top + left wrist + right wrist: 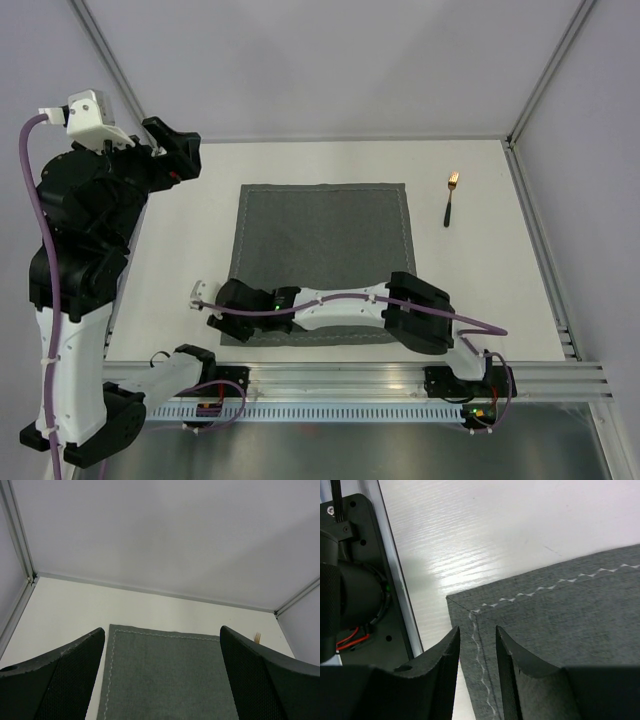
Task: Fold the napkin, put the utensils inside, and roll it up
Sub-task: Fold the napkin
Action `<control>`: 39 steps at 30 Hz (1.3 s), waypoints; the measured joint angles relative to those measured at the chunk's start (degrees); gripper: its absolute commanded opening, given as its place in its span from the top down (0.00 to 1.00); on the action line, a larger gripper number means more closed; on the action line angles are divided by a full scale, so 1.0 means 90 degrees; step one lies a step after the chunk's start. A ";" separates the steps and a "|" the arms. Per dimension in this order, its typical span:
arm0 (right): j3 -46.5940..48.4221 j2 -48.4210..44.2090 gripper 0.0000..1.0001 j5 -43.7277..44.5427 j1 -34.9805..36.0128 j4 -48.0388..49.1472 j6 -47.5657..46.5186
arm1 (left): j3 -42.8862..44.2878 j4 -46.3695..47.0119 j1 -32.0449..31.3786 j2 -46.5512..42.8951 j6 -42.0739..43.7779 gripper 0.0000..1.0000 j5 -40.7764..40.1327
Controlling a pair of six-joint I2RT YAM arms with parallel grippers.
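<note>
Napkin [320, 250] spread flat at mid-table, grey, pale stitching along the edges. 1 gold-headed fork [451, 197] near the far right corner, well apart from it. Left jaws spread wide, raised over the far left corner. Right jaws narrowed astride the napkin's near left corner; cannot tell whether pinching.

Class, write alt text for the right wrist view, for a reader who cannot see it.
The right gripper, fingers narrowly apart, straddles the stitched edge of the dark grey napkin beside its corner, on a white table.
</note>
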 measured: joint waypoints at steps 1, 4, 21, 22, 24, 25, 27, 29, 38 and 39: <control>0.0061 0.0090 0.60 0.0044 0.0066 -0.0005 -0.0002 | 0.0002 -0.0024 0.0000 0.0010 0.0000 0.00 0.0000; 0.0233 0.0352 0.63 0.0187 0.0199 -0.0007 0.0002 | 0.0007 -0.0109 0.0000 0.0044 -0.0002 0.00 0.0000; 0.1188 0.1202 0.61 0.0624 0.0644 -0.0367 0.0231 | 0.0007 -0.0272 0.0000 0.0160 0.0000 0.00 0.0000; 0.1212 0.1212 0.61 0.0648 0.0646 -0.0396 0.0240 | 0.0007 -0.0272 0.0000 0.0165 -0.0002 0.00 -0.0002; 0.1268 0.1263 0.60 0.0685 0.0644 -0.0413 0.0265 | 0.0005 -0.0274 0.0000 0.0175 -0.0002 0.00 -0.0005; 0.1285 0.1282 0.60 0.0699 0.0644 -0.0413 0.0274 | 0.0005 -0.0274 0.0000 0.0177 0.0000 0.00 -0.0005; 0.1290 0.1314 0.57 0.0736 0.0644 -0.0415 0.0299 | 0.0005 -0.0277 0.0000 0.0177 0.0000 0.00 -0.0010; 0.1294 0.1353 0.56 0.0792 0.0644 -0.0413 0.0333 | 0.0005 -0.0277 0.0000 0.0177 0.0000 0.00 -0.0015; 0.1406 0.1484 0.55 0.0869 0.0641 -0.0435 0.0381 | -0.0029 -0.0282 0.0007 0.0177 0.0000 0.00 -0.0022; 0.1409 0.1489 0.55 0.0882 0.0641 -0.0435 0.0381 | -0.0034 -0.0289 0.0012 0.0177 0.0000 0.00 -0.0027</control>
